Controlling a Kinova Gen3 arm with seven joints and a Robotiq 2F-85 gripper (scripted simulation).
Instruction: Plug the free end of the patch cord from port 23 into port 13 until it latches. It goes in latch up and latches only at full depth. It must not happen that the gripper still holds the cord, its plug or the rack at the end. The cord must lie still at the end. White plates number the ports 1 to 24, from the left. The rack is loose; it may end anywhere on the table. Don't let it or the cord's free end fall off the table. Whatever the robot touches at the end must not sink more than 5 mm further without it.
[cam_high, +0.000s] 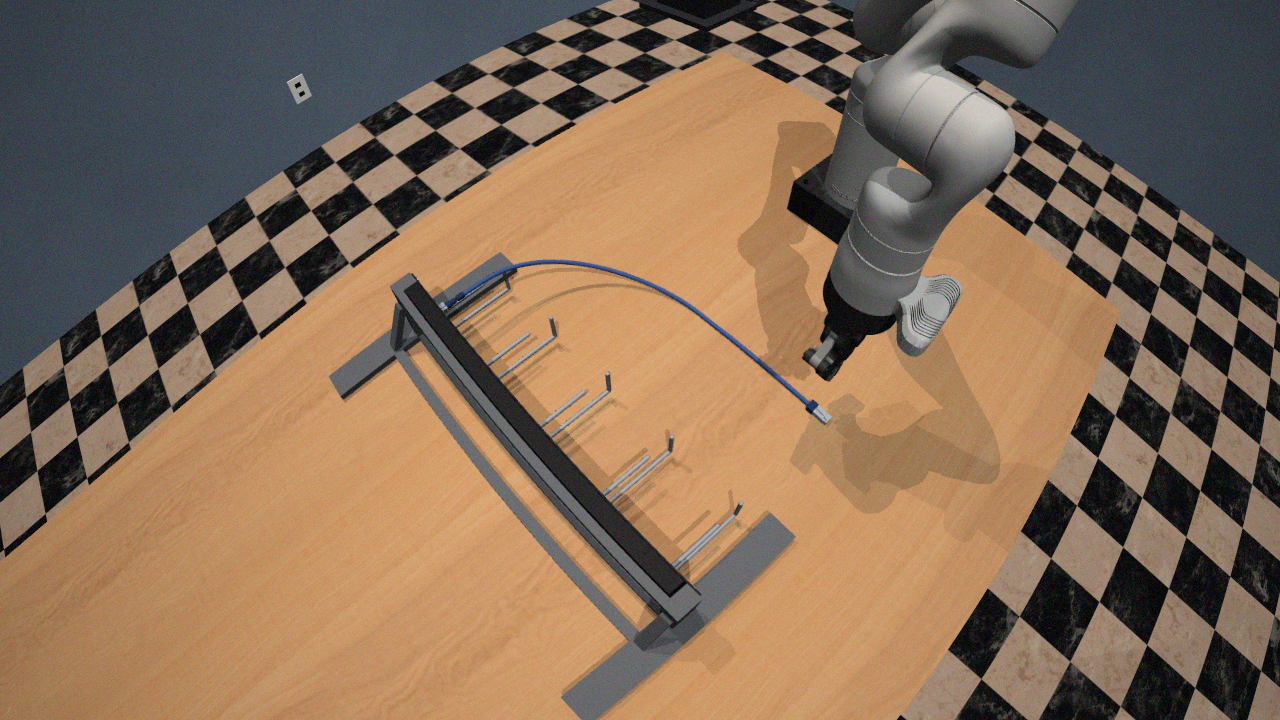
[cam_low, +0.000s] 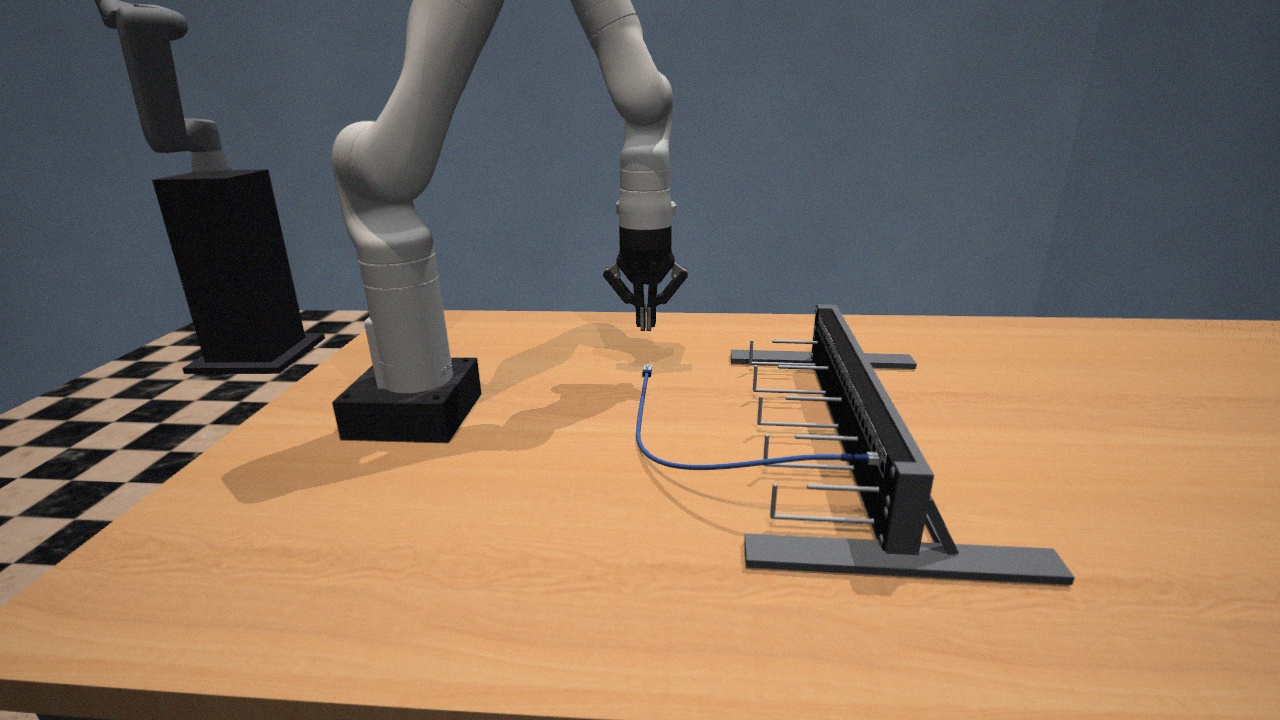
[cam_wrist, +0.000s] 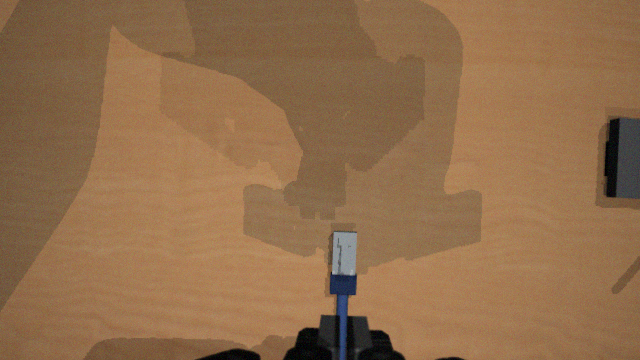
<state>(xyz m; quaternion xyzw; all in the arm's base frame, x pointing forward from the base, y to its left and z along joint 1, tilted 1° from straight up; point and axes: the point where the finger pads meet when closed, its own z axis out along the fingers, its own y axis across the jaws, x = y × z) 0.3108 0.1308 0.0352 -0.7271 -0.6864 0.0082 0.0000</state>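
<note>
While the second arm's black pedestal (cam_low: 232, 259) stands on the floor at far left, the Kinova's black base block (cam_low: 358, 420) sits on the wooden table (cam_low: 537, 582) just right of it. The arm reaches over to the Robotiq gripper (cam_low: 646, 324), which points straight down and hangs above the table, not touching it. Its fingers are pressed together on nothing. In the wrist view a strip of blue cord shows along the seam between the pads (cam_wrist: 327, 330), but that is the cord lying below.

The free plug (cam_low: 646, 368) lies flat on the table almost under the gripper, grey tip with a blue boot (cam_wrist: 343, 285) behind it. From there the blue patch cord (cam_low: 716, 465) bends right in a low arc to its plugged end (cam_low: 870, 457) near the closer end of the patch-panel rack (cam_low: 859, 385) (port numbers too small to read). Wire cable hooks (cam_low: 787, 424) stick out of the rack's face toward the arm. The rack stands upright on its two flat feet, well apart from the free plug.
</note>
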